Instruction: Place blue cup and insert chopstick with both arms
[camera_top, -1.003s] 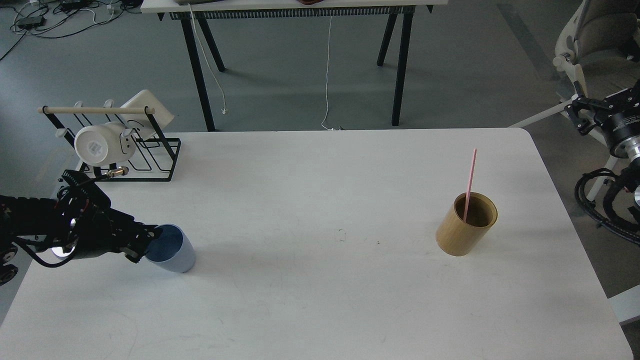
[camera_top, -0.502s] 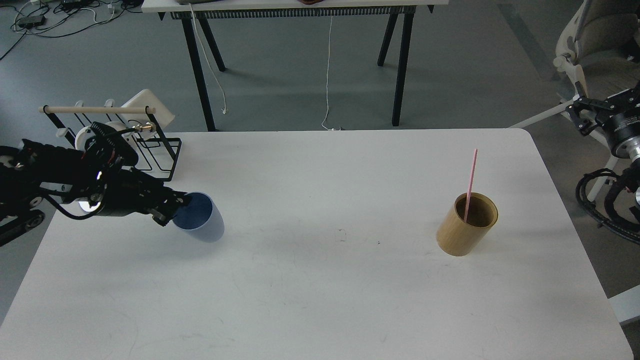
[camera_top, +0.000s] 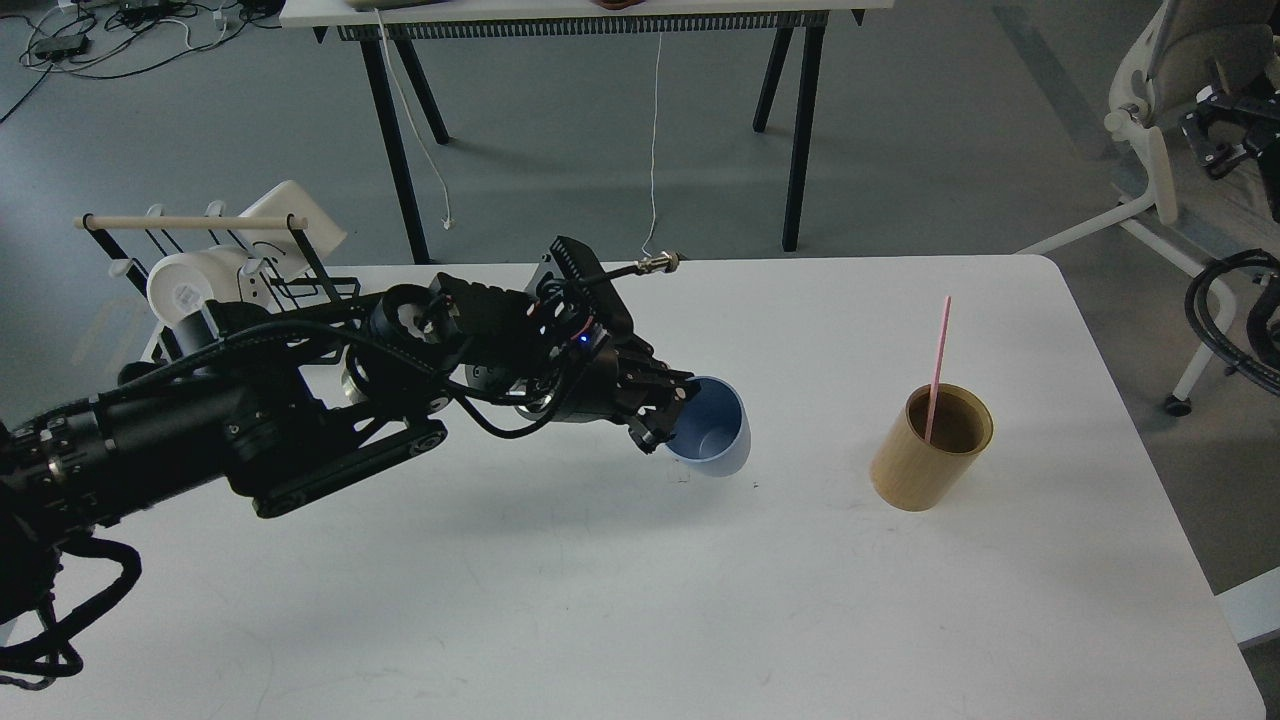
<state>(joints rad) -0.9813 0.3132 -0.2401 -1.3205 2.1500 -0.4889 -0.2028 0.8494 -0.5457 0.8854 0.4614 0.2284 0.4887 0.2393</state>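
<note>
The blue cup (camera_top: 712, 428) is held by its near rim in the left gripper (camera_top: 668, 418), whose fingers are clenched on the wall, one inside the mouth and one outside. The cup is tilted, mouth toward the camera, near the middle of the white table (camera_top: 620, 600); whether its base touches the surface cannot be told. The tan holder (camera_top: 930, 450) stands at three o'clock from the cup, well apart, with the pink chopstick (camera_top: 938, 365) leaning inside it and rising toward twelve o'clock. The right gripper (camera_top: 1215, 135) is seen at the far two o'clock edge, off the table; it is released.

The cup is judged light, thin-walled and smooth, so a rim pinch is adequate but may slip or flex if squeezed hard. The chopstick is judged stiff, light and slender; it is best taken on its exposed upper length, above the holder's rim, and lifted straight out.
</note>
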